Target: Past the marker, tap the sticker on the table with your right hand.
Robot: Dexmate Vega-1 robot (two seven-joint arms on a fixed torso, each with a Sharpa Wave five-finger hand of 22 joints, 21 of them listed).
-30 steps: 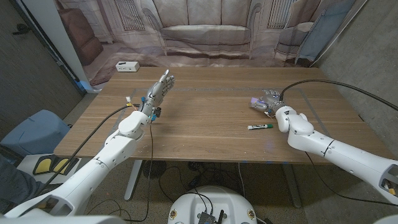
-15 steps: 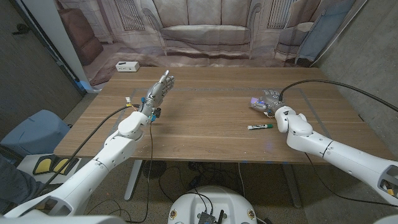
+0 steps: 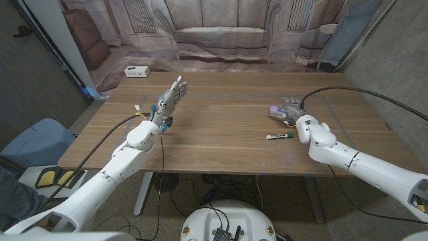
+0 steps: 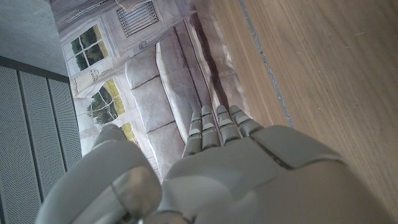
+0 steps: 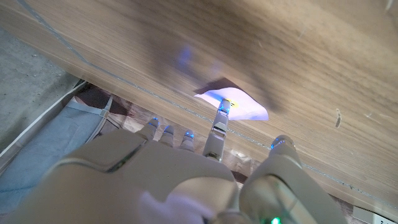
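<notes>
Sticker [image 5: 239, 107], pale flat patch on wood-grain table [image 3: 221, 127], right robot hand [image 3: 287, 108] fingertip touching, fingers spread

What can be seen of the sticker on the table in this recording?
The sticker is a small, pale, flat patch with a bluish-purple tint, lying on the wooden table beyond the marker. In the right wrist view one fingertip of the right robot hand reaches its edge, seemingly touching it. In the head view it shows beside that hand. Any print is unreadable.
</notes>
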